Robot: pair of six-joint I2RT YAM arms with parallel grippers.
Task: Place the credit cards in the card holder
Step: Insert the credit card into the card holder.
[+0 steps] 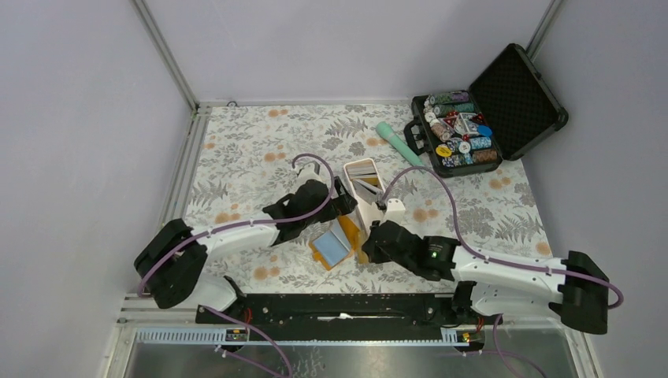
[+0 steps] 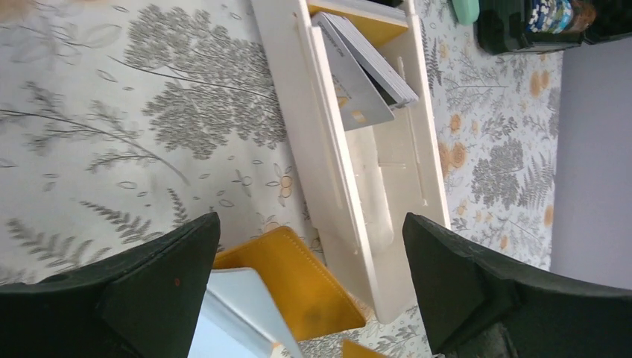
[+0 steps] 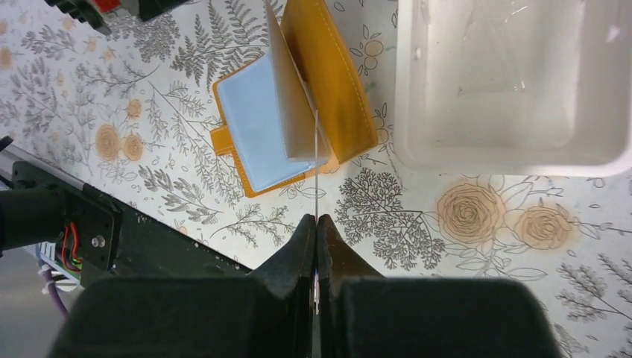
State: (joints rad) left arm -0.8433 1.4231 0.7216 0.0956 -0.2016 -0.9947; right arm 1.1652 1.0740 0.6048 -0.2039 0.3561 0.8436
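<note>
The right claw (image 3: 316, 224) is pinching a stiff, likely slippery credit card (image 3: 294, 112) by its edge over the card holder (image 3: 335, 82), left claw (image 2: 311, 224) standing spread.

Orange holder (image 3: 332, 67) with light blue pockets (image 3: 253, 123), white tray (image 3: 507, 153), grey cards (image 2: 358, 93), 1 tan card (image 3: 292, 97). Tablecloth (image 1: 252, 142) is grey ferns plus orange flowers, black case (image 1: 524, 94).

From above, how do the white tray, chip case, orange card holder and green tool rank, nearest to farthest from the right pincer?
1. Orange card holder, just left of the right pincer.
2. White tray, just behind it.
3. Green tool, farther back.
4. Chip case, far right corner.
</note>
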